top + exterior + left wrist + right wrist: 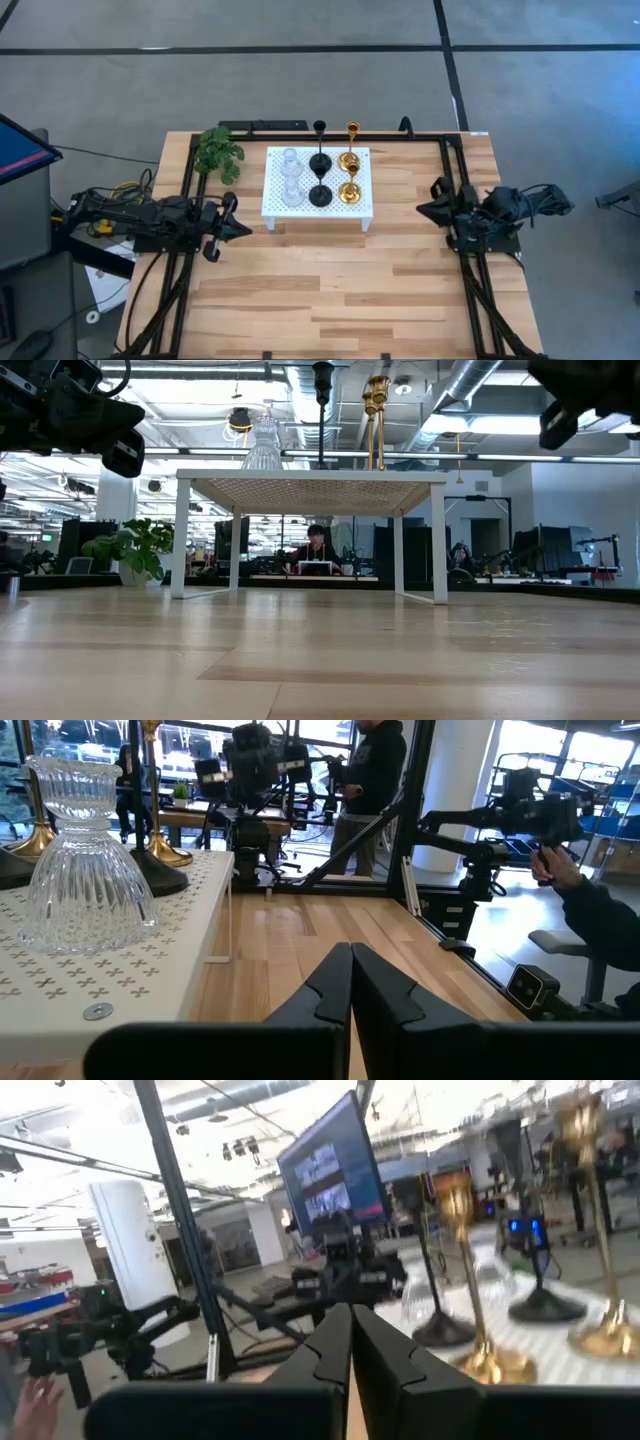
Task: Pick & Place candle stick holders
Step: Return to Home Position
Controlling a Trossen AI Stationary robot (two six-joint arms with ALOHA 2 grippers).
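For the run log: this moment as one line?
left gripper shut, left of white perforated platform | right gripper shut, opposite side | clear glass, black, gold candle stick holders on platform

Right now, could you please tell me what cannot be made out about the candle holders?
Low view: the white platform hides every holder's base.
High view: the glass holders fade into the platform, outlines unclear.
Left wrist view: a gold holder is cut off at the top edge.
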